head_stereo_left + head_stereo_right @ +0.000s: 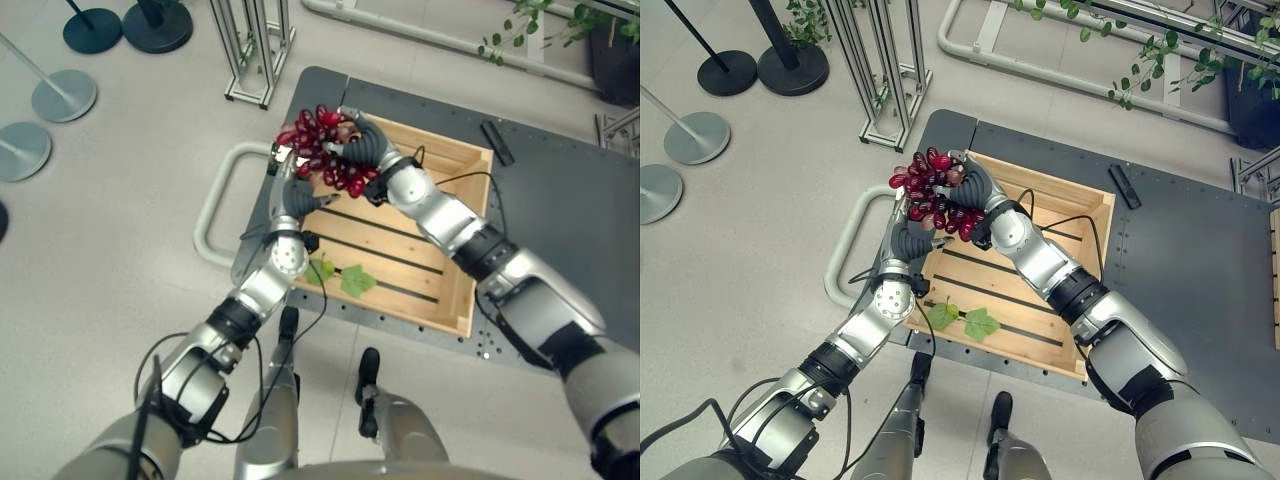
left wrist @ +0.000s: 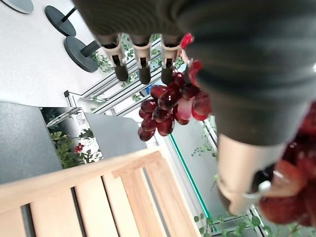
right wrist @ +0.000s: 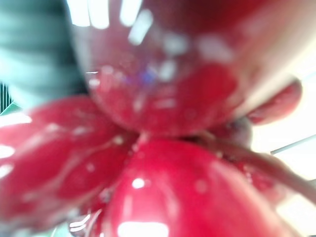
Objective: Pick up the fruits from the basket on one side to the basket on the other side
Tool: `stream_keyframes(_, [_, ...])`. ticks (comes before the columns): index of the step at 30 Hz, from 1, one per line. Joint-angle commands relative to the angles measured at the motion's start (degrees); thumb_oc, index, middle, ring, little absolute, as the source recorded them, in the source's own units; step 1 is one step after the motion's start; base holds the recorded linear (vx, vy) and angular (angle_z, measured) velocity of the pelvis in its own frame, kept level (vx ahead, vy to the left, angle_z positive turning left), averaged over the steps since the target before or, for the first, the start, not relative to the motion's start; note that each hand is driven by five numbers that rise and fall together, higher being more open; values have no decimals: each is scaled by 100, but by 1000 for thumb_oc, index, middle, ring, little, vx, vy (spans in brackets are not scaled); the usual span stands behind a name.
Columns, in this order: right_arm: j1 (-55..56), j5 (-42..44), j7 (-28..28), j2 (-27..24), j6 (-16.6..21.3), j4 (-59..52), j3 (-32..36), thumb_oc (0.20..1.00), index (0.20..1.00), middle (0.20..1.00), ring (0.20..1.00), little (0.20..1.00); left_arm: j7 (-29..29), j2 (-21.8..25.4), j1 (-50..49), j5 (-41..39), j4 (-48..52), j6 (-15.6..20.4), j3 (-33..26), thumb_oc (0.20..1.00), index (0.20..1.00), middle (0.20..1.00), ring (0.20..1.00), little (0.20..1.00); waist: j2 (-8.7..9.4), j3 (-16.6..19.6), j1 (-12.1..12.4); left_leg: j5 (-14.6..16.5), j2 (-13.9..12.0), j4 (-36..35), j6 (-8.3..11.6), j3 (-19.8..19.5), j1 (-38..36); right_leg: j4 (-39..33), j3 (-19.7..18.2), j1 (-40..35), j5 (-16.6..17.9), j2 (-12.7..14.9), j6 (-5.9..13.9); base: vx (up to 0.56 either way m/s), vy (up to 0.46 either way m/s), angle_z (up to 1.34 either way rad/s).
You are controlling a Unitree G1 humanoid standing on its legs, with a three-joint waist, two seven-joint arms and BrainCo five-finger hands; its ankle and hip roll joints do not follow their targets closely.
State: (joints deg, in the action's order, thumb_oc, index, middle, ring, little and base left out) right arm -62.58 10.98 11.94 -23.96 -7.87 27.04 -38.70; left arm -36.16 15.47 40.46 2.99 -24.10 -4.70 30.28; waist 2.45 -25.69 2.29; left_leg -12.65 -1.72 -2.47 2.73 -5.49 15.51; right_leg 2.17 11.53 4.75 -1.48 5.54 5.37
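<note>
Both hands cradle the grape bunch: right hand curled over it, left hand fingers straight beneath; lift with the right hand

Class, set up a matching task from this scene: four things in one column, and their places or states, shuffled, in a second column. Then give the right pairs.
Things:
1. grapes
2. green leaves
3. black bar
4. crate

Places or states:
A. on the crate's slats
B. held up, right robot hand curled over them, left robot hand below
C. on the dark platform
D. on the platform beside the crate

Pairs: 1-B, 2-A, 3-D, 4-C
</note>
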Motion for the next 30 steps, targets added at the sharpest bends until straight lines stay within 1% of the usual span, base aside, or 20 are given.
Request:
stream_keyframes(1, [137,242,20,406,500,-376,-70,200,200,200,200,200,-69,-461,268,-98,-64,529,133,1000,1000,1000,1000,1000,303,736,-24,883,-171,239,261,248,-279,453,-166,395,-128,685,449,0,0,0])
stream_keyframes(11, [262,332,7,419,548,-731,-86,200,200,200,200,200,-180,-458,178,-258,-4,558,-11,1000,1000,1000,1000,1000,268,747,-45,904,-173,248,259,285,-298,516,-192,427,-151,699,438,0,0,0])
stream_keyframes(12, [275,430,14,363,602,-893,-59,200,200,200,200,200,-122,-450,210,-290,-38,554,5,1000,1000,1000,1000,1000,256,746,-59,898,-177,244,263,294,-299,516,-189,430,-152,696,440,0,0,0])
stream_keyframes(13, [305,479,-21,205,636,-1085,39,200,200,200,200,200,8,-357,169,-291,-7,574,-18,1000,1000,1000,1000,1000,241,748,-69,899,-178,243,264,295,-305,514,-195,422,-155,701,448,0,0,0])
stream_keyframes(14, [307,479,-21,204,634,-1087,40,200,200,200,200,200,8,-357,168,-291,-6,574,-17,1000,1000,1000,1000,1000,241,747,-68,899,-178,243,264,295,-306,514,-195,422,-155,701,448,0,0,0])
stream_keyframes(16, [314,392,-57,-71,660,-1273,192,200,200,200,200,200,136,-239,56,-333,74,606,-117,1000,1000,1000,1000,1000,231,758,-78,907,-175,250,261,300,-300,520,-200,432,-150,706,452,0,0,0])
stream_keyframes(17, [254,287,-142,-286,650,-1381,244,200,200,200,200,200,258,-138,-52,-354,102,610,-176,1000,1000,1000,1000,1000,227,774,-81,911,-179,247,262,304,-304,519,-201,436,-150,708,454,0,0,0])
stream_keyframes(21, [41,-91,-383,-1006,540,-1478,342,200,200,200,200,200,506,109,-402,-370,217,626,-367,1000,1000,1000,1000,1000,240,825,-75,935,-169,246,260,321,-325,508,-194,418,-144,724,461,0,0,0])
stream_keyframes(22, [-84,-187,-461,-1222,504,-1446,296,200,200,200,200,200,577,160,-463,-392,233,633,-420,1000,1000,1000,1000,1000,247,832,-75,943,-165,249,260,326,-330,507,-192,415,-138,732,465,0,0,0])
stream_keyframes(25, [-402,-385,-599,-1639,431,-1309,159,200,200,200,200,200,728,230,-560,-498,228,669,-457,1000,1000,1000,1000,1000,284,868,-74,946,-156,238,264,335,-338,488,-184,398,-123,738,469,0,0,0])
stream_keyframes(30, [-1144,-462,-883,-2135,346,-927,-328,200,200,200,200,200,1012,391,-650,-617,269,740,-506,1000,1000,1000,1000,1000,347,865,-54,950,-157,232,270,325,-358,480,-176,365,-117,739,470,0,0,0])
